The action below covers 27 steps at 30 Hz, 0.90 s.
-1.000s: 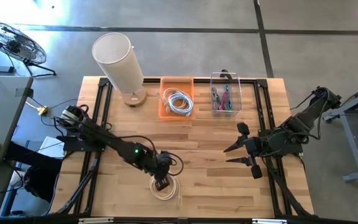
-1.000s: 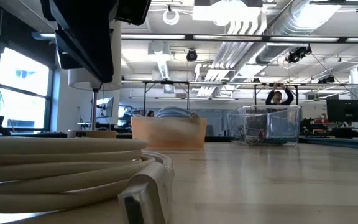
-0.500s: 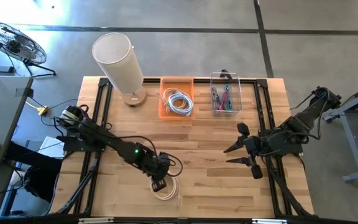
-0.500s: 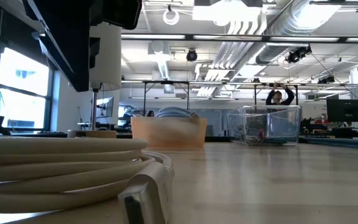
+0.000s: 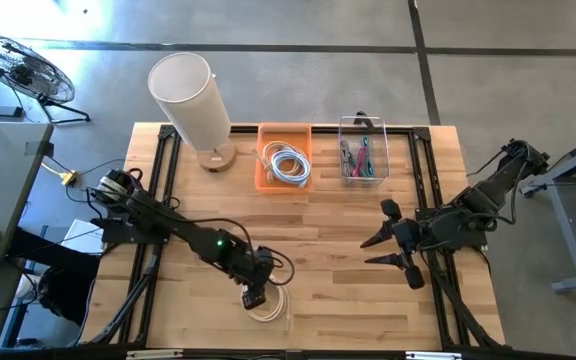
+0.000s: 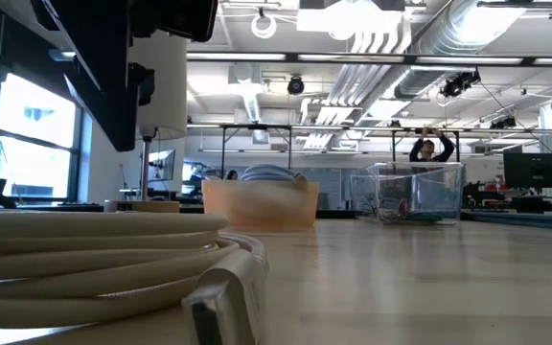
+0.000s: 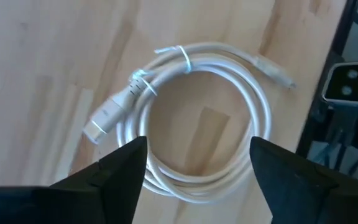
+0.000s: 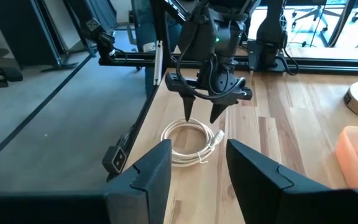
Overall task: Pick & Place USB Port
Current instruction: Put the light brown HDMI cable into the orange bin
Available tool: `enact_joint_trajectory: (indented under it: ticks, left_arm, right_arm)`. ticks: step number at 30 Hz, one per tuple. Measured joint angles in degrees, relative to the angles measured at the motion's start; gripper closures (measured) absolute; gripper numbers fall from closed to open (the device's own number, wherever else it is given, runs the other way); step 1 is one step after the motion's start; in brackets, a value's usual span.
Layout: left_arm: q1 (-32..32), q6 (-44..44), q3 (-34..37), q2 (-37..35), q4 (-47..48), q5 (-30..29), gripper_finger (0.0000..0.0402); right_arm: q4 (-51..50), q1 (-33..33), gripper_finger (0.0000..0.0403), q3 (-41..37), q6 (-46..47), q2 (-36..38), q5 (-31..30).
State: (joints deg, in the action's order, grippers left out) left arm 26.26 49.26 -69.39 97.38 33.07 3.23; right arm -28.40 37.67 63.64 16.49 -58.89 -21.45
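Note:
A coiled white USB cable (image 7: 197, 118) lies flat on the wooden table near its near edge, tied with small white ties. Its connectors stick out at the sides. It also shows as the coiled cable (image 5: 268, 306) in the high view and as the coil (image 6: 94, 259) close up in the low view. My left gripper (image 7: 197, 180) hangs open just above the coil, one finger over each side of the ring; the right wrist view shows this left gripper (image 8: 201, 117) with its tips apart, pointing down. My right gripper (image 5: 373, 250) waits open over the table's right part.
At the far edge stand an orange bin (image 5: 285, 157) holding a white cable, a clear box (image 5: 362, 150) with coloured cables, and a tall white cylinder (image 5: 190, 95) on a wooden base. Bare wood lies between the coil and the bins. Black frame rails (image 5: 158, 200) run along both sides.
My left gripper has opened over the coil and shifted slightly toward the table's left. The coil has stayed flat on the table in the same place.

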Motion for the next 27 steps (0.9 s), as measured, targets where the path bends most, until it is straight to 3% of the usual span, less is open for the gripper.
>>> enact_joint_trajectory:
  ticks: [6, 9, 18, 27]
  left_arm:
    - [0.0, -0.1, 0.0, 0.0, -0.2, 4.5, 0.0121]
    - [0.0, -4.3, 0.0, 0.0, -0.1, 4.7, 0.0121]
    - [0.0, -19.2, 0.0, 0.0, 0.5, -4.2, 0.0121]
    - [0.0, -21.4, 0.0, 0.0, 5.4, -11.3, 0.0121]
  right_arm:
    - [0.0, 0.0, 0.0257, 0.0, -0.3, 0.0, 0.0]
    - [0.0, 0.0, 0.0257, 0.0, -0.6, 0.0, 0.0]
    - [0.0, 0.0, 0.0257, 0.0, -1.5, 0.0, -2.0]
    - [-1.5, 0.0, 0.0257, -0.3, -1.5, 0.0, -2.0]
